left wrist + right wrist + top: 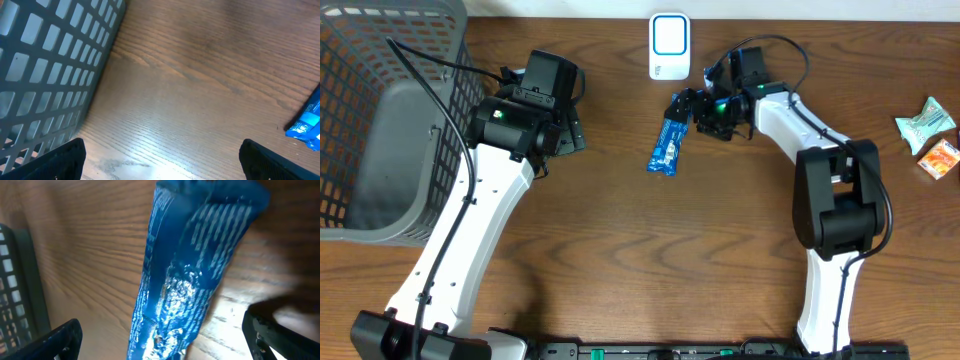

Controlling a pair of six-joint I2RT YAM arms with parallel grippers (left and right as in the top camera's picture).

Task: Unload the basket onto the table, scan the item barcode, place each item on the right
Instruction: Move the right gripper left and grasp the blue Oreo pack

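The item is a long blue foil packet (668, 146) lying flat on the wooden table, just below the white scanner (669, 46) with its blue-ringed window. My right gripper (688, 108) hovers at the packet's upper end, open, its two fingers set wide on either side of the packet (186, 280) without touching it. My left gripper (565, 125) is open over bare wood to the left; the packet's end (306, 125) shows at the right edge of the left wrist view.
A grey mesh basket (380, 120) fills the far left, and its wall (45, 75) stands close beside my left fingers. Two small snack packets, one teal (924, 122) and one orange (939, 158), lie at the right edge.
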